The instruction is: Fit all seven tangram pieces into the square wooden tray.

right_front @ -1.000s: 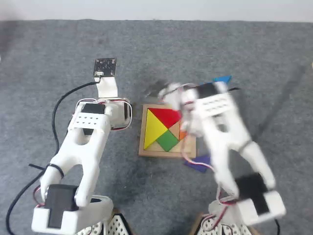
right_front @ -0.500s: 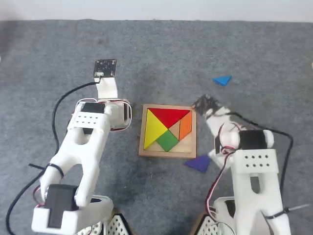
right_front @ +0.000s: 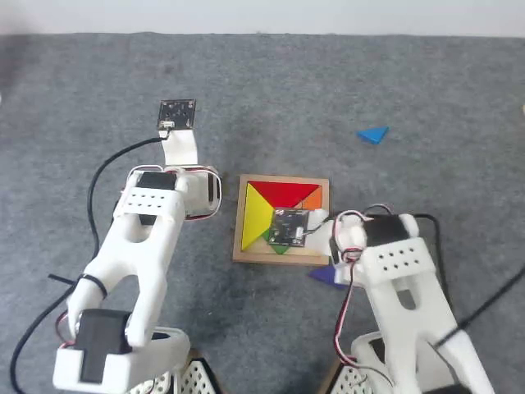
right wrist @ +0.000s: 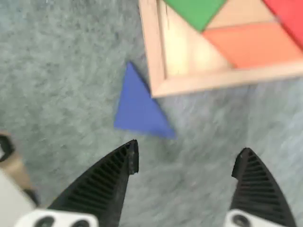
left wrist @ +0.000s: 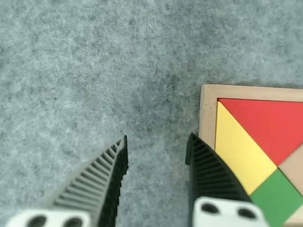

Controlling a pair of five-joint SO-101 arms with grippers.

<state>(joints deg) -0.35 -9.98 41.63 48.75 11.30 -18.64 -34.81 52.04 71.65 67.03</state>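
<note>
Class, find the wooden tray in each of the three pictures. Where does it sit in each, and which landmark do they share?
High view: the tray lies mid-table, between the two arms.
Left wrist view: a corner of the tray sits close to one fingertip of the left gripper.
Right wrist view: a corner of the tray lies ahead of the right gripper, with a blue triangle beside its rim.
Shared landmark: the red triangle inside the tray.

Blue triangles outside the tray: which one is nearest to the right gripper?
The darker blue triangle, beside the wooden tray's outer corner, just ahead of the open right gripper. The lighter blue triangle lies far off, away from the tray.
</note>
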